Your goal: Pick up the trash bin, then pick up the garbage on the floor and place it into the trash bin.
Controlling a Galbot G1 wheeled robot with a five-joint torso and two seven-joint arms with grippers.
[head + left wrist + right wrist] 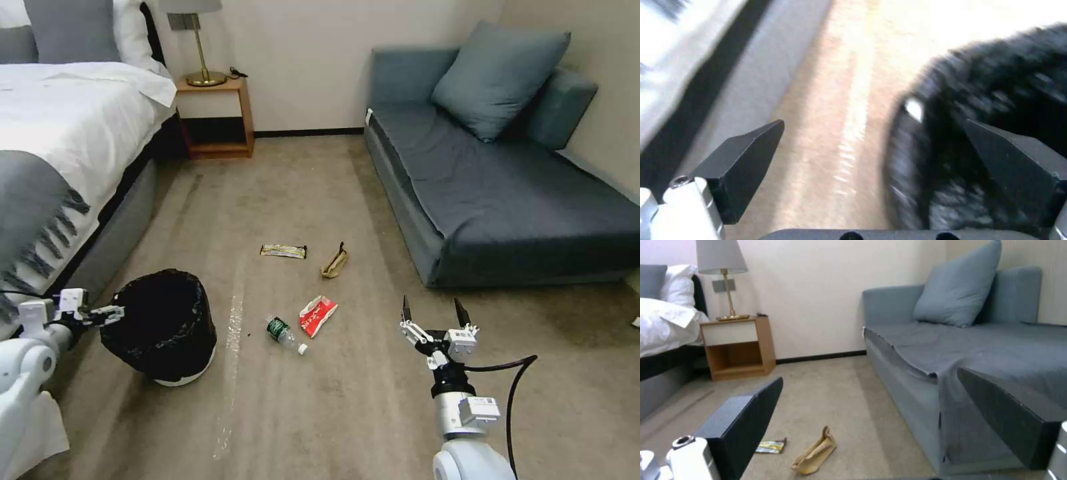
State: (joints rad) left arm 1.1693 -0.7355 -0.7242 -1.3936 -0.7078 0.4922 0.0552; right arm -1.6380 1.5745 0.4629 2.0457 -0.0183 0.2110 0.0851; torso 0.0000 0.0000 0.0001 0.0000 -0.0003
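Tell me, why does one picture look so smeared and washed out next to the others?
The left wrist view is smeared: the trash bin and the carpet are streaky, and the carpet's upper part glares almost white. The head view is sharp and evenly lit, and the right wrist view only slightly soft.

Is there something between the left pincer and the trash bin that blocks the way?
Nothing visible does. The left pincer is open, right beside the rim of the trash bin; the left wrist view shows carpet between its fingers and the bag's edge by one finger. The bed lies on its other side.
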